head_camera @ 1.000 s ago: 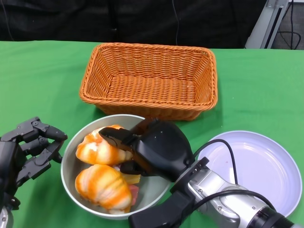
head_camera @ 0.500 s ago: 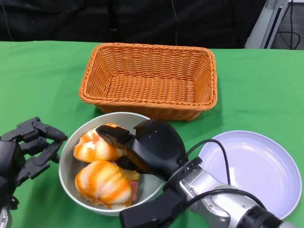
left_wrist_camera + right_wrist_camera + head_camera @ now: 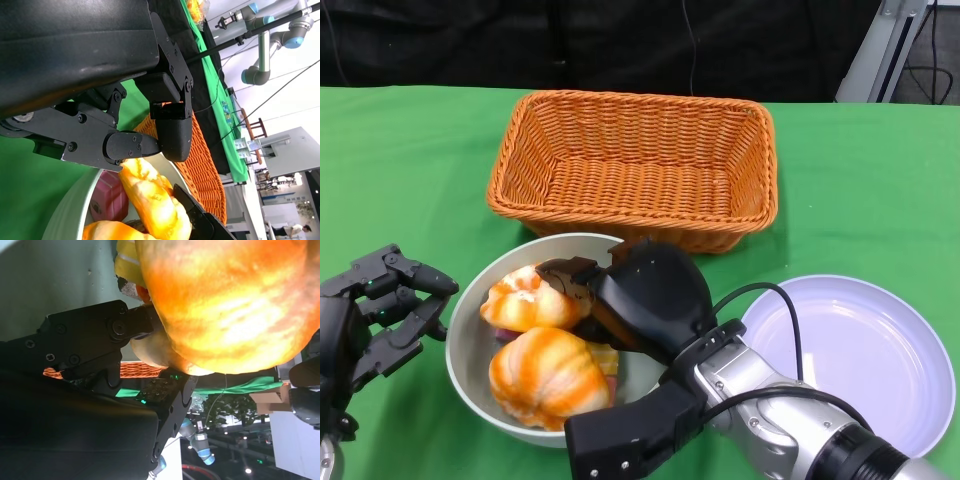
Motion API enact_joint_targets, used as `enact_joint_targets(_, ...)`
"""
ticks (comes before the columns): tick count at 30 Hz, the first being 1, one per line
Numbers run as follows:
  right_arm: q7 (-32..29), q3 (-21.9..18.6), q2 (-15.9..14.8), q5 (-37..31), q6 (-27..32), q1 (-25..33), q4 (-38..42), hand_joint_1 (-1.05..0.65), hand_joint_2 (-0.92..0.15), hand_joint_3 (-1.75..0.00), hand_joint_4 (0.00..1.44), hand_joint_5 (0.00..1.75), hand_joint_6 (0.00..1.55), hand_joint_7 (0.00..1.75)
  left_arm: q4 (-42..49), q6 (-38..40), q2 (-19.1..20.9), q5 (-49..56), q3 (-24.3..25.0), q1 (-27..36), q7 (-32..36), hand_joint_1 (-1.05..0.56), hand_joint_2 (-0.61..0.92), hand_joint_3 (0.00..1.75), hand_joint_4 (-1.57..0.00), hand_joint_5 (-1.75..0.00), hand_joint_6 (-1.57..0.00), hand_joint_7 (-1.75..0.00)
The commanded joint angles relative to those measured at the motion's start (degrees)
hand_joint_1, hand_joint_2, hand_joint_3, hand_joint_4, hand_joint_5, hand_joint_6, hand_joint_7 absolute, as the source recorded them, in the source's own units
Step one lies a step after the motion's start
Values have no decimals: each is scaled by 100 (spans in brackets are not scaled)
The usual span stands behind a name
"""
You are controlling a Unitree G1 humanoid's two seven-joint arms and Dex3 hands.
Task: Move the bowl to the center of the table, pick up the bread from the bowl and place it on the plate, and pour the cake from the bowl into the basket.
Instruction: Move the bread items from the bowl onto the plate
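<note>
Bread (image 3: pixel 520 300) touched by right hand (image 3: pixel 645 300) fingers (image 3: pixel 565 272).

A woven orange wicker basket (image 3: pixel 633 165) sits on matt green cloth covering the tabletop (image 3: pixel 405 170). The bowl (image 3: pixel 469 345) and plate (image 3: pixel 860 350) look smooth. The right hand (image 3: pixel 625 300) is glossy black plastic.

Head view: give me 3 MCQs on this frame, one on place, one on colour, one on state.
1. Where is the plate?
A. right of the bowl
B. inside the basket
C. left of the bowl

2. What colour is the basket?
A. white
B. orange
C. blue

3. What is the left hand doing?
A. gripping the bread
B. holding nothing, beside the bowl
C. resting in the basket

Answers: 1 A, it lies at the picture's right, bare. 2 B, orange wicker. 3 B, fingers curled over the green cloth; only the right hand is in the bowl.
</note>
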Motion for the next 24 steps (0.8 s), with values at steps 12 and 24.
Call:
enact_joint_targets(12,-1,-576,-266,780,-950,387,-604,-35,-92,-1,67,164,66,129,24,1,94,-57,-1,-49,-29,-21,89,37,-83,-141,-87,-108)
enact_joint_targets(24,673,-1171,-600,1335,-1217,1088,-2097,-32,-92,-7,67,161,66,123,-11,10,94,-5,-27,-37,30,-19,89,39,-82,-141,-89,-104)
